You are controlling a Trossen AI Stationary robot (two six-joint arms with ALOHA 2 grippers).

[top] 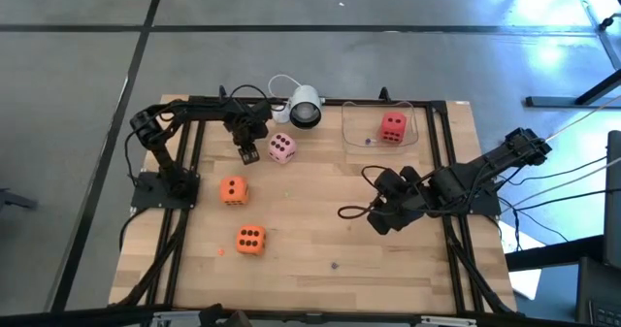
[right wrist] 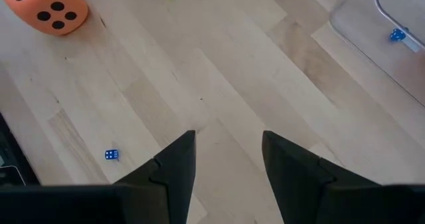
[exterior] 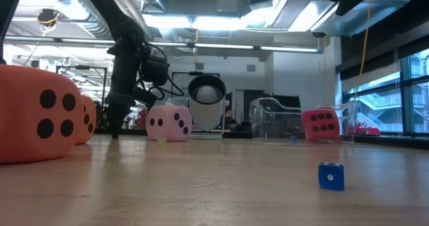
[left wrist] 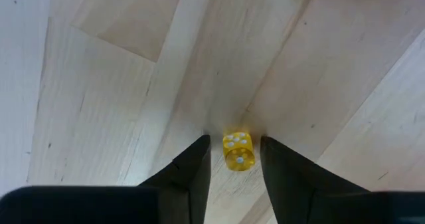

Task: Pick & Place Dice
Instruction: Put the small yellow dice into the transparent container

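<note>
Near the far edge of the desk, the left tool points down, its fingers apart on either side of a tiny yellow die that sits between them on the wood; no contact can be made out. Just beside it lies the pink die, with the white round camera behind. The red die rests inside the clear tray at the far right corner. Two orange dice sit toward the left edge, one farther back, one nearer the front. Over the right side, the right tool hovers, fingers apart, holding nothing, with a small blue die on the desk nearby.
</note>
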